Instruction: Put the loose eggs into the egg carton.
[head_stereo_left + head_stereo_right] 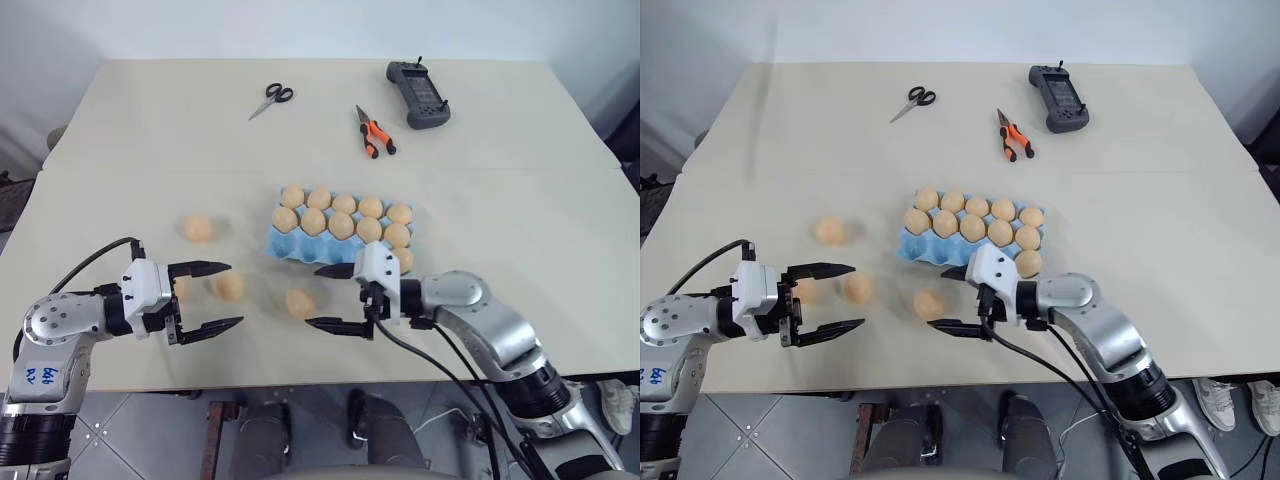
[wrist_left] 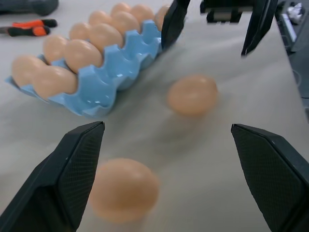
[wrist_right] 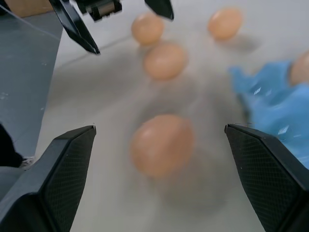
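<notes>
The light blue egg carton point(image 1: 278, 245) sits mid-table with tan eggs in most of its cups. Several loose eggs lie on the table to its left and front: one far left point(image 1: 199, 228), one point(image 1: 229, 287) between the tips of my left gripper point(image 1: 234, 294), one point(image 1: 300, 302) just off the tips of my right gripper point(image 1: 313, 296). Another egg point(image 1: 805, 290) is partly hidden behind the left gripper. Both grippers are open, facing each other, and hold nothing. The right wrist view shows the nearest egg point(image 3: 161, 144) between and ahead of its fingers.
At the back of the table lie scissors point(image 1: 272, 98), orange-handled pliers point(image 1: 375, 132) and a dark handheld controller point(image 1: 418, 95). The table's front edge runs just under both grippers. My right arm's cables hang down past that edge.
</notes>
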`<state>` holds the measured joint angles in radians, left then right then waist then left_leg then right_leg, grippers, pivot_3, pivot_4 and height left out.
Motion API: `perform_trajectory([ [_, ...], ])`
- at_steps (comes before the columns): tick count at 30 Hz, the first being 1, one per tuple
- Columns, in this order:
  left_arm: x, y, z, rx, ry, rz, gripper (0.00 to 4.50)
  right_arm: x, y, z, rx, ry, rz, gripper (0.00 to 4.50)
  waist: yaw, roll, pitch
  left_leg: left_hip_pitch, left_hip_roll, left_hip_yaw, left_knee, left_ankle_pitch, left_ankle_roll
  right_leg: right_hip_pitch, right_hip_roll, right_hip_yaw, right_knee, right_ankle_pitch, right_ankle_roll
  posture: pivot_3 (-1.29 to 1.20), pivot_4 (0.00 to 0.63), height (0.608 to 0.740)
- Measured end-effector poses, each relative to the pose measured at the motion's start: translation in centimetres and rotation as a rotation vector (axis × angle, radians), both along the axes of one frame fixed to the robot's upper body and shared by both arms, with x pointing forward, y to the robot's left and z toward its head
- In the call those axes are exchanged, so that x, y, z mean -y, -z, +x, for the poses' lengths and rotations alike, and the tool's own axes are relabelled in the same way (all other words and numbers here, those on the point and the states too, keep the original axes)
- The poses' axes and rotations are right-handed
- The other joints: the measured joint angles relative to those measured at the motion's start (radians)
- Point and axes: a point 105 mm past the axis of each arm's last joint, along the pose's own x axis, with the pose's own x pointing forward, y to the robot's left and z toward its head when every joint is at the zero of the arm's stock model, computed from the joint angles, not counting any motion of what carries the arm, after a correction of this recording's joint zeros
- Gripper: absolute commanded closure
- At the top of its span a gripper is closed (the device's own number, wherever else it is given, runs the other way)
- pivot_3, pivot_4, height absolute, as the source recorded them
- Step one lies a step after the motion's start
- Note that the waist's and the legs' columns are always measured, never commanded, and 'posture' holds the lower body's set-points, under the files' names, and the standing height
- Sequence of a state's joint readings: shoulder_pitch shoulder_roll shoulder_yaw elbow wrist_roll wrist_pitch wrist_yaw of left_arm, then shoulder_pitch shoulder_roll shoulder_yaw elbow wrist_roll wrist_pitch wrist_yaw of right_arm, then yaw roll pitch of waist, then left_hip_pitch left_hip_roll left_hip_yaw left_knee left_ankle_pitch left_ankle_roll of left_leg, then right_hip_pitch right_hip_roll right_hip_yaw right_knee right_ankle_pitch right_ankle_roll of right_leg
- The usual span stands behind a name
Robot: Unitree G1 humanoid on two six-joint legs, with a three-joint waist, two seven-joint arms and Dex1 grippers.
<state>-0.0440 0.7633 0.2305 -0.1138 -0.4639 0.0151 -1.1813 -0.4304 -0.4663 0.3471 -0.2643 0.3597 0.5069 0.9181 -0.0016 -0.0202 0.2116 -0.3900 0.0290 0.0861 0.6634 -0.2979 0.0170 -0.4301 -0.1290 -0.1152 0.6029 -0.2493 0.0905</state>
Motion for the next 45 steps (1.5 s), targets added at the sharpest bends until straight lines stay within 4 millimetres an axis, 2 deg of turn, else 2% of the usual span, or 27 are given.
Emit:
perform_trajectory([
  [6,-1.4,1.3,-1.4,-0.071,-0.03,0.028,0.03,-1.5,1.7,1.4,-0.014,0.003,-0.046,0.0,-0.008,0.0,0.0,0.002,0.002,0.008,0.001,-0.001,0.001,-0.002,-0.002,-0.002,0.0,0.0,0.0,0.0,0.15,0.74],
  [11,-1.4,1.3,-1.7,-0.073,-0.03,0.031,0.03,-2.9,2.6,1.8,0.003,-0.015,-0.061,0.0,-0.007,0.0,0.0,0.002,0.002,0.008,0.001,-0.001,-0.001,-0.005,-0.003,-0.001,0.004,0.001,-0.002,0.0,0.15,0.74],
  [14,-1.3,1.2,-1.7,-0.064,-0.031,0.032,0.0,-3.4,2.9,2.0,0.008,-0.018,-0.059,0.63,-0.007,0.0,0.0,0.001,0.002,0.01,0.001,-0.002,-0.001,-0.007,-0.003,-0.001,0.005,0.001,-0.002,0.0,0.15,0.74],
  [19,-1.2,0.8,-1.3,-0.045,-0.042,0.028,0.0,-3.4,2.9,2.1,0.036,-0.032,-0.058,2.3,-0.01,0.0,0.0,0.0,0.002,0.011,0.001,-0.002,-0.002,-0.01,-0.002,0.0,0.008,0.001,-0.002,0.0,0.15,0.74],
  [20,-1.2,0.6,-1.1,-0.038,-0.046,0.026,0.0,-3.4,2.8,2.0,0.03,-0.042,-0.053,2.46,-0.01,0.0,0.0,0.0,0.003,0.011,0.001,-0.002,-0.002,-0.01,-0.002,0.0,0.008,0.001,-0.002,0.0,0.15,0.74],
  [26,-1.3,0.5,-0.7,-0.044,-0.079,0.016,0.0,-1.4,0.5,1.9,0.048,-0.019,0.033,2.46,-0.01,0.0,0.0,0.0,0.003,0.012,0.001,-0.002,-0.002,-0.011,-0.002,0.0,0.008,0.001,-0.002,0.0,0.15,0.74],
  [31,-1.5,0.7,-0.5,-0.065,-0.105,0.007,0.0,1.9,-4.1,3.0,0.117,0.099,0.163,2.46,-0.009,0.0,0.0,0.0,0.003,0.012,0.001,-0.002,-0.002,-0.011,-0.002,0.001,0.008,0.001,-0.002,0.0,0.15,0.74],
  [35,-1.4,1.0,-0.6,-0.091,-0.112,-0.003,0.0,5.5,-3.8,5.0,0.144,0.225,0.104,2.46,-0.005,0.0,0.0,0.0,0.003,0.013,0.001,-0.002,-0.002,-0.012,-0.002,0.001,0.007,0.001,-0.002,0.0,0.15,0.74],
  [38,-0.9,1.2,-0.5,-0.095,-0.103,-0.017,0.0,6.7,-3.0,5.9,0.138,0.259,0.069,2.46,-0.006,0.0,0.0,0.0,0.003,0.015,0.001,-0.002,-0.002,-0.013,-0.002,0.002,0.008,0.001,-0.002,0.0,0.15,0.74],
  [41,-0.6,0.7,-0.1,-0.075,-0.099,-0.028,0.0,6.8,-2.7,6.1,0.143,0.245,0.055,1.58,-0.008,0.0,0.0,0.0,0.003,0.016,0.001,-0.002,-0.002,-0.013,-0.002,0.002,0.008,0.001,-0.003,0.0,0.15,0.74],
  [45,-0.6,0.5,0.2,-0.06,-0.111,-0.042,0.0,6.2,-2.5,5.6,0.139,0.195,0.043,0.17,-0.01,0.0,0.0,0.0,0.003,0.017,0.001,-0.002,-0.002,-0.013,-0.002,0.002,0.008,0.001,-0.002,0.0,0.15,0.74],
])
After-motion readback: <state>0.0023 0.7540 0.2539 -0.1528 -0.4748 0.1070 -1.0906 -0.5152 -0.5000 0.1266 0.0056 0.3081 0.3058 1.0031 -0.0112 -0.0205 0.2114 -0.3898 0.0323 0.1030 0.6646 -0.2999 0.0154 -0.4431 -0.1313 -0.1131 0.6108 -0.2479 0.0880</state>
